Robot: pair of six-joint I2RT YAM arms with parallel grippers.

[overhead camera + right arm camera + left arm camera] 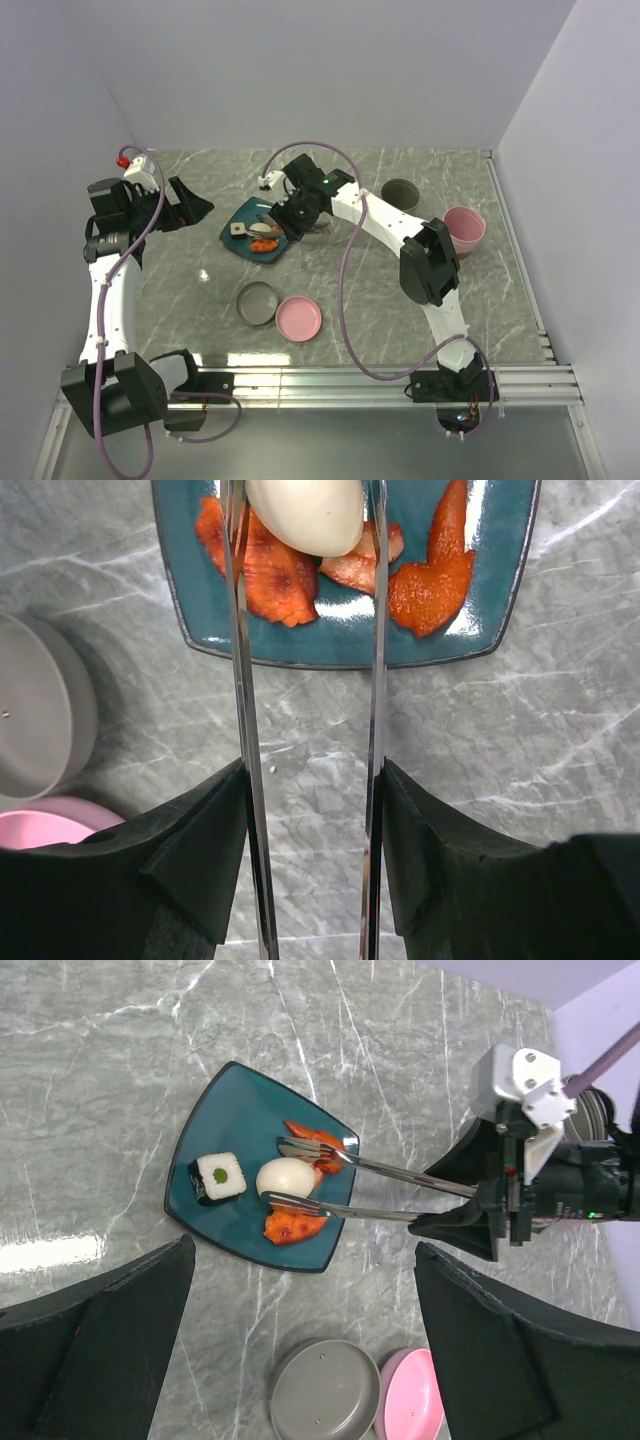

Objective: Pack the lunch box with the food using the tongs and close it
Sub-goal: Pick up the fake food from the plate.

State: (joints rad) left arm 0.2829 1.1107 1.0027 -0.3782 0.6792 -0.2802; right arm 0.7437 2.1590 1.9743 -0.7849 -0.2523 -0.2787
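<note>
Holding 1 tongs (377, 680), R gripper (312, 780) has tips beside 1 egg (285, 1177); 3 orange chunks (292, 1226), 1 rice roll (218, 1176). L gripper (305, 1250) spread wide.

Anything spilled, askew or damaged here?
Nothing stands out. The food is all on the plate, and the tongs, held straight in the right gripper, straddle the white ball. No spills or damage show.
</note>
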